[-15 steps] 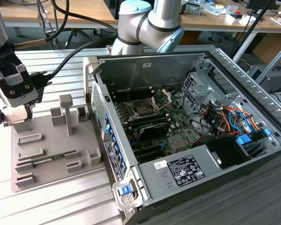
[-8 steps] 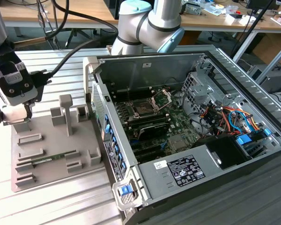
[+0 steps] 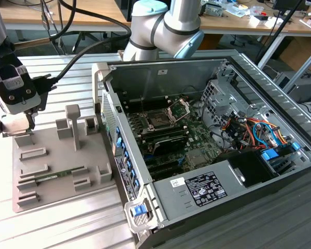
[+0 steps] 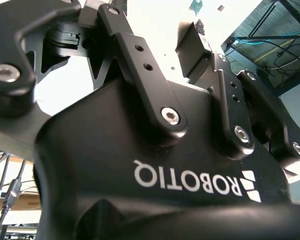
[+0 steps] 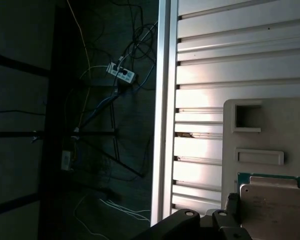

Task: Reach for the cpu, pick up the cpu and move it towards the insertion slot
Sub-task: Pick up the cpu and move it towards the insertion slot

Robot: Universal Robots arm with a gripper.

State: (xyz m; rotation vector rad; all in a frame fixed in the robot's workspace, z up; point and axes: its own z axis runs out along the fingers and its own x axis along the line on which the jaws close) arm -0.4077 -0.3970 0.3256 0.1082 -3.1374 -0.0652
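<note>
Exterior view's left: hand (image 3: 15,127) above grey tray (image 3: 57,181); insertion slot (image 3: 158,120) well apart rightward | first wrist view: cpu (image 5: 272,207) just beside hand | grip: cannot tell

In the first wrist view the cpu (image 5: 277,212) and the grey tray (image 5: 270,125) beneath it run off the picture's edge, and the gripper (image 5: 229,220) overlaps 1 side of the cpu.

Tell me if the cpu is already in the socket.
No: in the first wrist view the cpu lies on the gray tray on the slatted table.
</note>
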